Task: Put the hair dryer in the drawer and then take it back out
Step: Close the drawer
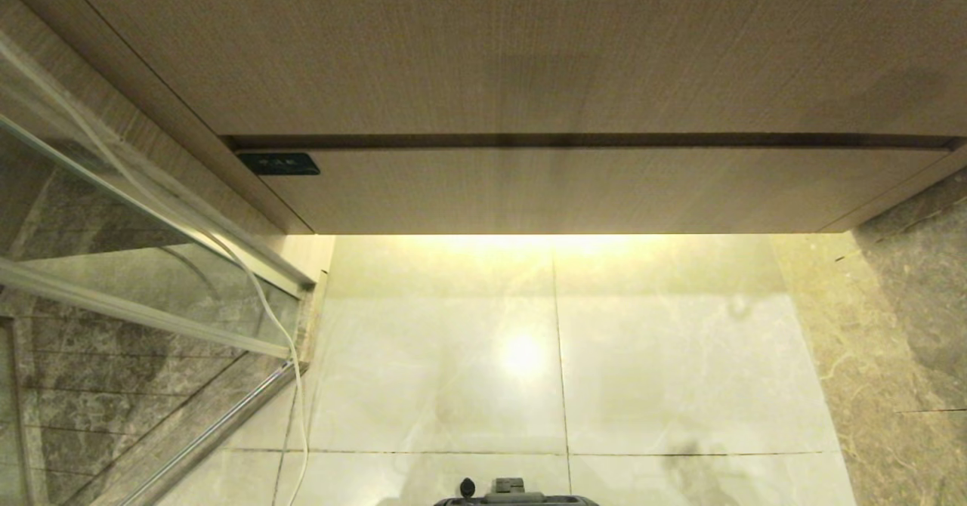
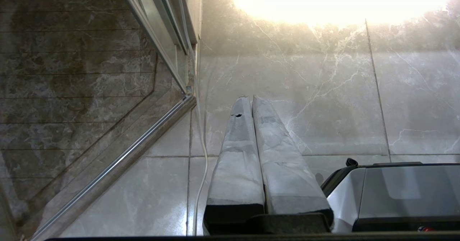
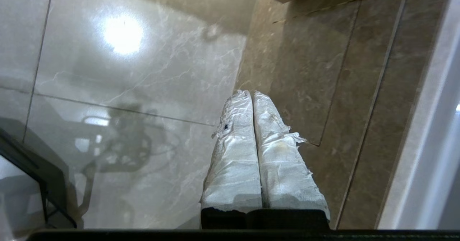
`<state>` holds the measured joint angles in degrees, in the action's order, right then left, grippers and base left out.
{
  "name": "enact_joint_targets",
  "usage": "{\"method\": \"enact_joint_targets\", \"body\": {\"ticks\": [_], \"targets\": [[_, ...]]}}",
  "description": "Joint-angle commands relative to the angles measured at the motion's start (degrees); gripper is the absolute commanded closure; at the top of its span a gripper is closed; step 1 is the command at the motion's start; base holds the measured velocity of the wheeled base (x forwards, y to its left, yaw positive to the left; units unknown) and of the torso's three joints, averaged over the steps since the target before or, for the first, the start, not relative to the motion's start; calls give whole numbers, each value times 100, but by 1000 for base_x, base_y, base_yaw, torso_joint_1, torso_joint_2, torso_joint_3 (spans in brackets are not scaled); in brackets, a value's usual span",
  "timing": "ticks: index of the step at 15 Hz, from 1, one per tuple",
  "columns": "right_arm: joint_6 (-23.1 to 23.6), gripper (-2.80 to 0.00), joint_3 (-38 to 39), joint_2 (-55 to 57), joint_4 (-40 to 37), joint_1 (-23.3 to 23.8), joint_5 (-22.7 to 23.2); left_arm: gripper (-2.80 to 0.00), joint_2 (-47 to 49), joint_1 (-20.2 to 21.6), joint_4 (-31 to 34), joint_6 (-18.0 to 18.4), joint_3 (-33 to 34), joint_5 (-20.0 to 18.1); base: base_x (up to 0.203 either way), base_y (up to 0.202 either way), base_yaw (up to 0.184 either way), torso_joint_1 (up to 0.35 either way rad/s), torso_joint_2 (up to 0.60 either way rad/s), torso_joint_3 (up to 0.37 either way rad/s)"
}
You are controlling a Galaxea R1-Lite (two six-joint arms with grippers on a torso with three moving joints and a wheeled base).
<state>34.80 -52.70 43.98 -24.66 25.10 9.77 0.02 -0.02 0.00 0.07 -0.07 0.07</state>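
The right gripper (image 3: 251, 94) has its two tape-wrapped fingers (image 3: 233, 154) pressed flat together along their whole length, with nothing pinched between them. Beyond its tips lies only the glossy pale floor tile (image 3: 143, 82), next to a darker brown marble strip (image 3: 309, 72), and the tips touch neither. The frayed edges of the wrapping stick out on both sides of the fingers.

The left gripper (image 2: 250, 98) is likewise closed, finger against finger, holding nothing. It hangs above the pale floor, with the grey housing of the robot's base (image 2: 391, 194) just beside it on one side and a thin white cable (image 2: 204, 140) running down the tile on the other. Past the cable stands the glass shower screen (image 2: 158, 36) with its metal rail.

In the head view neither gripper appears. The drawer (image 1: 574, 189) is the lower wood-grain front with the small dark label (image 1: 278, 163) at its left end; it sits pushed in, flush under the taller plain panel (image 1: 529, 45), so its inside cannot be seen. The hair dryer shows in none of the views; possibly it is inside the closed drawer, though that cannot be told. Light glows on the floor beneath the cabinet.
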Motion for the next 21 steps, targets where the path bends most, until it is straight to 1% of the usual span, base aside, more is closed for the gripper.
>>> {"method": "enact_joint_targets", "body": {"ticks": [1,3,7,8,9,12,14,21], "targets": [[25,0,-62,-449,-109,52,10,0,-2,2,0,1,-1,1,0,0,0,0,0,0],[26,0,-63,-538,-219,66,16,0,-2,-6,0,1,-1,1,0,0,0,0,0,0],[26,0,-209,-615,-696,108,50,0,-2,-6,0,1,-1,1,0,0,0,0,0,0],[32,0,-362,-644,-1030,121,51,0,-2,-6,0,1,7,1,0,0,0,0,0,0],[38,0,-346,-668,-1019,104,51,0,-2,-6,0,-1,-1,1,0,0,0,0,0,0],[39,0,31,-906,-579,73,45,0,-2,-2,0,1,6,1,0,0,0,0,0,0],[26,0,-15,-814,-569,162,38,0,-2,-6,0,1,-1,1,0,0,0,0,0,0],[18,0,69,-695,-331,101,42,0,-2,2,0,-1,-1,1,0,0,0,0,0,0]]}}
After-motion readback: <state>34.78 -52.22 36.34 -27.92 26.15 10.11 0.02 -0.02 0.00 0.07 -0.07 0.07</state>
